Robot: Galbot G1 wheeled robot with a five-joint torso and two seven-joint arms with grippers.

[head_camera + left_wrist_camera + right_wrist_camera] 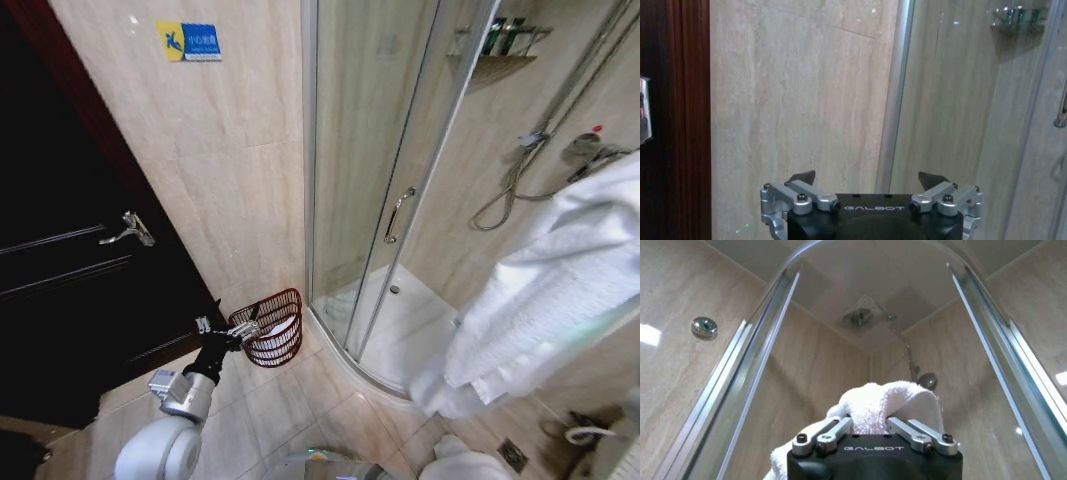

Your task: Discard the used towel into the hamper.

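White towel (pixel 883 402) bunches between the right gripper (pixel 870 426) fingers, clamped fast; in the head view its long folds (pixel 545 300) run slantwise at the right edge. Left gripper (pixel 867 179) stands wide open, holding nothing, at the hamper (pixel 272 327), which stands upright, mouth upward, on the floor tiles (pixel 310 410) against the wall beside the shower door (pixel 375 170).

White towel (pixel 560 290) all fluffy, dark red-brown open-weave hamper (pixel 272 327) with something white inside, beige marbled wall tiles (pixel 230 150), near-black door (pixel 70 270) — plus a blue-and-yellow sign (pixel 188 41), and the grippers are black and silver.
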